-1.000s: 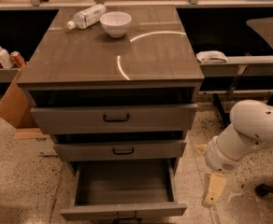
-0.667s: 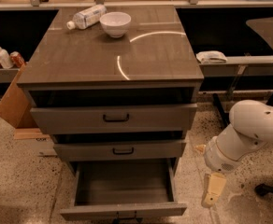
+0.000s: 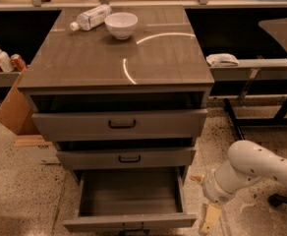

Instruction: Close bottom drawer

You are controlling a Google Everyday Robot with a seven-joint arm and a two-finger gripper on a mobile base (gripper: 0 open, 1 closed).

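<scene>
Bottom drawer (image 3: 129,195): lowest of three in the grey-brown desk (image 3: 158,68); pulled well out toward the camera, with the plain box empty.
Front panel (image 3: 99,223): slim, at the very bottom of the view; small black handle (image 3: 133,226) barely showing at its middle.
Gripper (image 3: 210,219): low at the lower right, hanging down from the white arm (image 3: 254,168), just beside the right end of the front panel and seemingly apart from it.
Gripper state: spread wide open.
Drawer from gripper: off toward the picture's left, about level with the panel.
Long axis: panel runs left to right across the view; closing travel crosses it, away from the camera and into the desk.
Nearer arm: only one arm, already close to the panel's right corner.
Coming move, as a judgement: come round onto the panel's outer face, nearer its middle than the corner, then push straight in; a push at the corner may skew the box.
Middle drawer (image 3: 126,157): directly above, standing a little proud, not the target.
</scene>
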